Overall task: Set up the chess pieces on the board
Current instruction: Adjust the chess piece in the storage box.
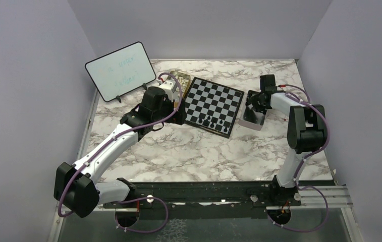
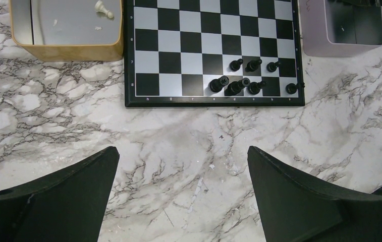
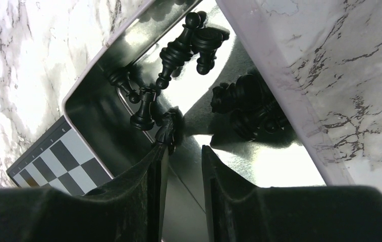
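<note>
1. On the checkered black-and-white chessboard (image 2: 178, 40): small black chess pieces (image 2: 236, 86) along near edge; more in pale metal tin (image 3: 269, 65).
2. Right gripper (image 3: 184, 148) in tin, jaws narrow; grip unclear.
3. Left gripper (image 2: 182, 151) wide open, empty.
4. Picking step, I'd say; next: pinch one piece cleanly.

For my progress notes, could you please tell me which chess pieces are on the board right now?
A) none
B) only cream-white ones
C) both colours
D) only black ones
D: the chess pieces on the board are all black, grouped in its two nearest rows in the left wrist view; the cream-white pieces seen lie in the gold tin.
</note>
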`<state>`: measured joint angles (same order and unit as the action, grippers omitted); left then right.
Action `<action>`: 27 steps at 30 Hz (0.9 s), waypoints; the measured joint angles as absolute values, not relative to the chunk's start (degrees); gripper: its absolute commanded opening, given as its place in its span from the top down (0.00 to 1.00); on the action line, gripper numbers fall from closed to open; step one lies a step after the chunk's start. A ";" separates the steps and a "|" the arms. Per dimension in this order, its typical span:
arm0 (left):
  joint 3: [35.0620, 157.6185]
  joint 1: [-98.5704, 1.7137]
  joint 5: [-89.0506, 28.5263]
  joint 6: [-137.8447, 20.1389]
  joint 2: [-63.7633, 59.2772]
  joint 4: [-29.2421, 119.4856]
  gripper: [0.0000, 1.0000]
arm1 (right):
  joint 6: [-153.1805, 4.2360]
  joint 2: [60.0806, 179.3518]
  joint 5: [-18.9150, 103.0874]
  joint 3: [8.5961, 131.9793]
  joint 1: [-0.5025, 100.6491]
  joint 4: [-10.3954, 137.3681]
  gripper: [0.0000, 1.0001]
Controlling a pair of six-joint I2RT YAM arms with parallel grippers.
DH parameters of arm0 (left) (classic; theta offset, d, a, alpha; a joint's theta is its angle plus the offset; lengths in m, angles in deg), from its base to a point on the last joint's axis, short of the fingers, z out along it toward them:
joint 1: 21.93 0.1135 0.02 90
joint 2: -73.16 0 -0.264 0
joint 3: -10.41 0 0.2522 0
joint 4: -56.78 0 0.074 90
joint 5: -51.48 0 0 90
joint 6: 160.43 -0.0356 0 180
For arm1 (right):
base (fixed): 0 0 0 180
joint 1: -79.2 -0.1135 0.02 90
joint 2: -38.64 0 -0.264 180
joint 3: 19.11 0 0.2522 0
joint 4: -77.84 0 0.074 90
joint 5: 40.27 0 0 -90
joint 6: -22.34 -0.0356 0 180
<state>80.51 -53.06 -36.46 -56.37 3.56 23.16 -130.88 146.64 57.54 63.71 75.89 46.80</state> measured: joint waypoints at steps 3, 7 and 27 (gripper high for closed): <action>80.51 -53.06 -36.46 -56.37 3.56 23.16 0.01 | -131.05 146.64 57.52 63.71 75.89 47.44 0.65; 80.51 -53.06 -36.46 -56.37 3.56 23.16 0.01 | -131.25 146.64 57.34 63.71 75.89 47.92 0.65; 80.51 -53.06 -36.44 -56.39 3.56 23.16 0.01 | -131.10 148.91 55.71 65.00 75.82 48.64 0.64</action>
<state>80.51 -53.06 -36.44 -56.39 3.56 23.16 -131.10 148.91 55.71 65.00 75.82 48.64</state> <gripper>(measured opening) 0.990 0.356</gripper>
